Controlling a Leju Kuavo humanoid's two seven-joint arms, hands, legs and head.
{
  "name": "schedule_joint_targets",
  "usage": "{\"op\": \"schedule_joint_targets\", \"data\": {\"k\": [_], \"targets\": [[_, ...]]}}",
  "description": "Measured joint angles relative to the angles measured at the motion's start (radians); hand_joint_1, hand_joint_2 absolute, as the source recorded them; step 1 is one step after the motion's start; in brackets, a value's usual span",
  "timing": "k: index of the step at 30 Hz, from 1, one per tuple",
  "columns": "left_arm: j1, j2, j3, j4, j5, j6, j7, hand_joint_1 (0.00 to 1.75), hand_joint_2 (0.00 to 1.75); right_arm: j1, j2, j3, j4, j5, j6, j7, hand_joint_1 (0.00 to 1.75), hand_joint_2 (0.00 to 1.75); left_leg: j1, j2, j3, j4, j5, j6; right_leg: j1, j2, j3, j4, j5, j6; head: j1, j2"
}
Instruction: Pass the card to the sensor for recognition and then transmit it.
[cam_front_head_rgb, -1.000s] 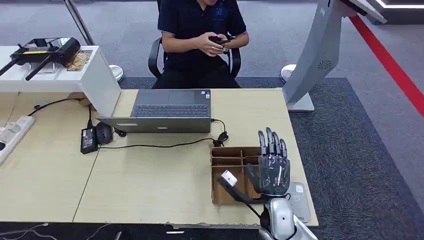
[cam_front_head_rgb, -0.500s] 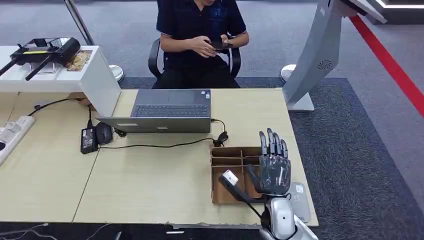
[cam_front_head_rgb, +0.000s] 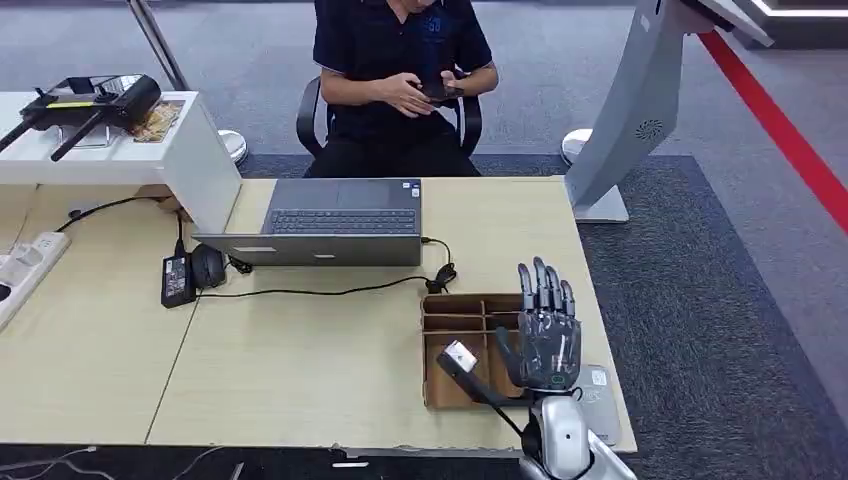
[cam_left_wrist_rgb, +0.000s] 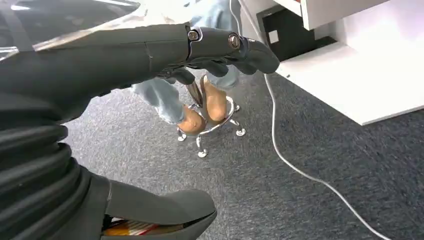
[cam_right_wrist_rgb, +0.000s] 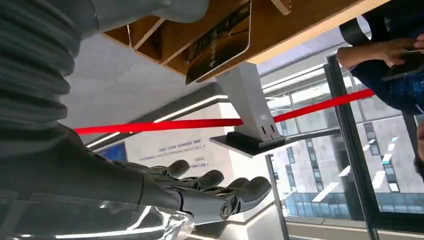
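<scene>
My right hand (cam_front_head_rgb: 548, 335) is raised above the right side of a compartmented cardboard box (cam_front_head_rgb: 455, 312) at the table's front right. Its fingers are stretched out and apart, and it holds nothing. The right wrist view shows the same straight fingers (cam_right_wrist_rgb: 220, 192). A flat grey card-sized pad (cam_front_head_rgb: 597, 388) lies on the table just right of the box, partly behind my wrist. My left hand (cam_left_wrist_rgb: 150, 50) hangs beside the table over grey carpet with straight fingers, gripping nothing.
A laptop (cam_front_head_rgb: 340, 222) with its cable, a mouse and a power brick (cam_front_head_rgb: 177, 279) sit mid-table. A person (cam_front_head_rgb: 400, 70) sits behind the table holding a phone. A grey kiosk stand (cam_front_head_rgb: 630, 110) rises at the back right. A white counter (cam_front_head_rgb: 110, 150) is at the left.
My right hand has sunk very slightly over the box. The seated person has shifted a little with the phone.
</scene>
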Motion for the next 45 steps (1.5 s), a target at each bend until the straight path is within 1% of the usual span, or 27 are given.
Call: {"op": "schedule_joint_targets", "data": {"k": [4,5,6,13,22,23,24,26,30,32,35,37,43,45], "targets": [[0.000,0.000,0.000,0.000,0.000,0.000,-0.001,0.00,1.75,0.000,0.000,0.002,0.000,-0.002,0.000,0.000,0.14,1.75,0.000,0.000,0.000,0.000,0.000,0.000,0.000,0.000,0.000,0.000,0.000,0.000,0.000,0.000],[0.000,0.000,0.000,0.000,0.000,0.000,-0.001,0.00,1.75,0.000,0.000,0.002,0.000,-0.002,0.000,0.000,0.23,1.75,0.000,0.000,0.000,0.000,0.000,0.000,0.000,0.000,0.000,0.000,0.000,0.000,0.000,0.000],[0.000,0.000,0.000,0.000,0.000,0.000,-0.001,0.00,1.75,0.000,0.000,0.003,0.000,-0.002,0.000,0.000,0.24,1.75,0.000,0.000,0.000,0.000,0.000,0.000,0.000,0.000,0.000,0.000,0.000,0.000,0.000,0.000],[0.000,0.000,0.000,0.000,0.000,0.000,-0.001,0.00,1.75,0.000,-0.002,0.006,0.000,-0.002,0.000,0.000,0.21,1.75,0.000,0.000,0.000,0.000,0.000,0.000,0.000,0.000,0.000,0.000,0.000,0.000,0.000,0.000],[0.000,0.000,0.000,0.000,0.000,0.000,-0.002,0.00,1.75,0.000,-0.002,0.008,0.000,-0.004,0.000,0.000,0.26,1.75,0.000,0.000,0.000,0.000,0.000,0.000,0.000,0.000,0.000,0.000,0.000,0.000,0.000,0.000],[0.000,0.000,0.000,0.000,0.000,0.000,-0.002,0.00,1.75,0.000,-0.003,0.008,0.000,-0.004,0.000,0.000,0.30,1.75,0.000,0.000,0.000,0.000,0.000,0.000,0.000,0.000,0.000,0.000,0.000,0.000,0.000,0.000],[0.000,0.000,0.000,0.000,0.000,0.000,-0.002,0.00,1.75,0.000,-0.003,0.008,0.000,-0.004,0.000,0.000,0.44,1.75,0.000,0.000,0.000,0.000,0.000,0.000,0.000,0.000,0.000,0.000,0.000,0.000,0.000,0.000],[0.000,0.000,0.000,0.000,-0.001,0.000,-0.003,0.00,1.75,0.000,-0.003,0.008,0.000,-0.005,0.000,0.000,0.47,1.75,0.000,0.000,0.000,0.000,0.000,0.000,0.000,0.000,0.000,0.000,0.000,0.000,0.000,0.000],[0.000,0.000,0.000,0.000,-0.001,0.000,-0.003,0.00,1.75,-0.001,-0.003,0.009,0.001,-0.006,0.000,0.000,0.47,1.75,0.000,0.000,0.000,0.000,0.000,0.000,0.000,0.000,0.000,0.000,0.000,0.000,0.000,0.000],[0.000,0.000,0.000,0.000,-0.001,0.000,-0.003,0.00,1.75,-0.002,-0.004,0.010,0.001,-0.006,0.000,0.000,0.54,1.75,0.000,0.000,0.000,0.000,0.000,0.000,0.000,0.000,0.000,0.000,0.000,0.000,0.000,0.000],[0.000,0.000,0.000,0.000,-0.001,0.000,-0.003,0.00,1.75,-0.002,-0.004,0.010,0.001,-0.006,0.000,0.000,0.56,1.75,0.000,0.000,0.000,0.000,0.000,0.000,0.000,0.000,0.000,0.000,0.000,0.000,0.000,0.000],[0.000,0.000,0.000,0.000,-0.001,0.000,-0.003,0.00,1.75,-0.002,-0.004,0.010,0.001,-0.006,0.000,0.000,0.52,1.75,0.000,0.000,0.000,0.000,0.000,0.000,0.000,0.000,0.000,0.000,0.000,0.000,0.000,0.000],[0.000,0.000,0.000,0.000,0.000,0.000,-0.007,0.00,1.75,-0.005,-0.006,0.011,0.006,-0.006,0.000,-0.002,0.61,1.75,0.000,0.000,0.000,0.000,0.000,0.000,0.000,0.000,0.000,0.000,0.000,0.000,0.000,0.000],[0.000,0.000,0.000,0.000,0.000,0.000,-0.009,0.00,1.75,-0.006,-0.008,0.013,0.011,-0.005,0.000,-0.003,0.68,1.75,0.000,0.000,0.000,0.000,0.000,0.000,0.000,0.000,0.000,0.000,0.000,0.000,0.000,0.000]]}}
